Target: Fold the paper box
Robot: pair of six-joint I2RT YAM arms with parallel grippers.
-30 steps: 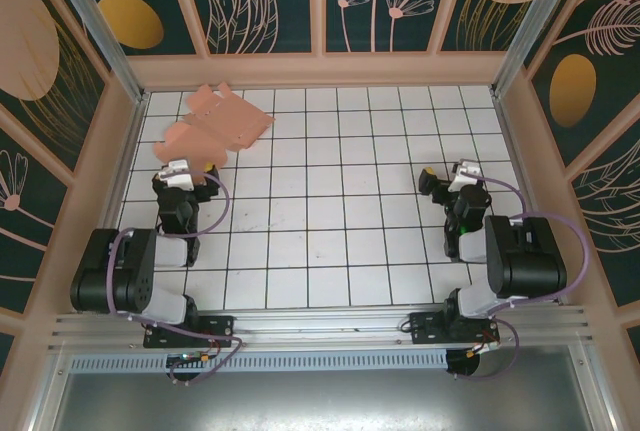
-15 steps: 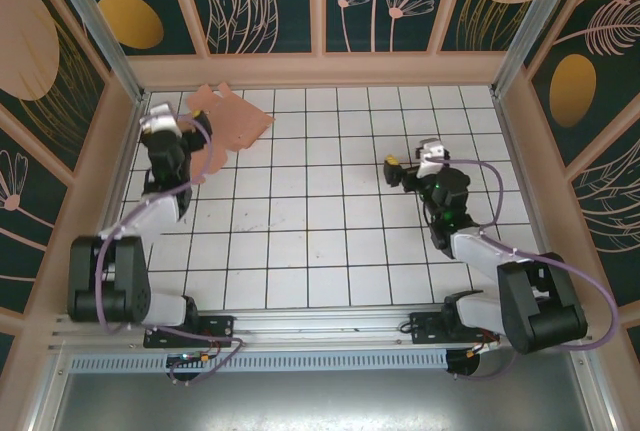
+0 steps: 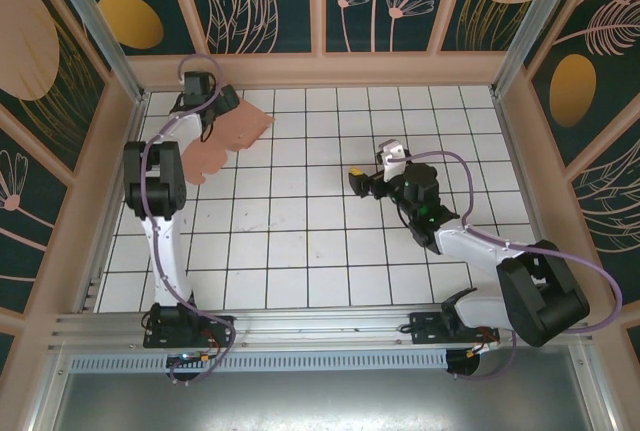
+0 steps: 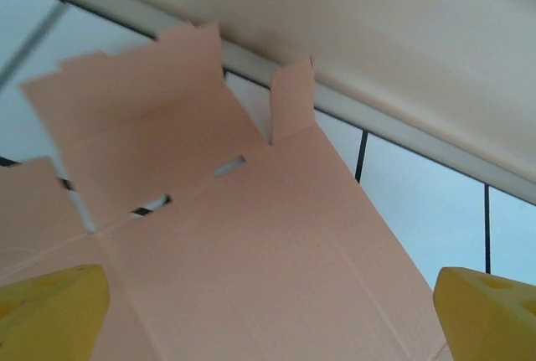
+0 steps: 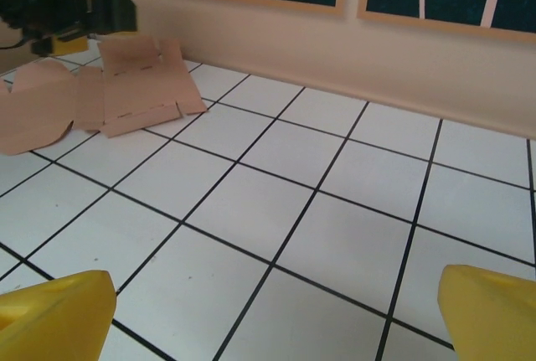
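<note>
1. The left arm is stretched out toward the 11 o'clock corner of the table (image 3: 320,251). The left gripper (image 3: 212,101) hangs over the far end of the paper box (image 3: 228,136). Its jaws stand wide with nothing between them. In its wrist view the yellow fingertips (image 4: 50,311) sit at the bottom corners, with pink card spread below them. I cannot tell whether they touch the card.
2. The paper box is a flat, unfolded salmon-pink die-cut sheet. It lies at about 10 to 11 o'clock on the white tiles, close to the beige back wall (image 3: 320,69). Its square tabs and narrow slots are toward the wall, and a rounded flap is at its 7 o'clock end.
3. The right gripper (image 3: 368,181) is just to the 3 o'clock side of the table's middle and points toward 9 o'clock. Its jaws are wide and hold nothing. It is well above bare tiles, well apart from the sheet, which its wrist camera sees far off at upper left.
</note>
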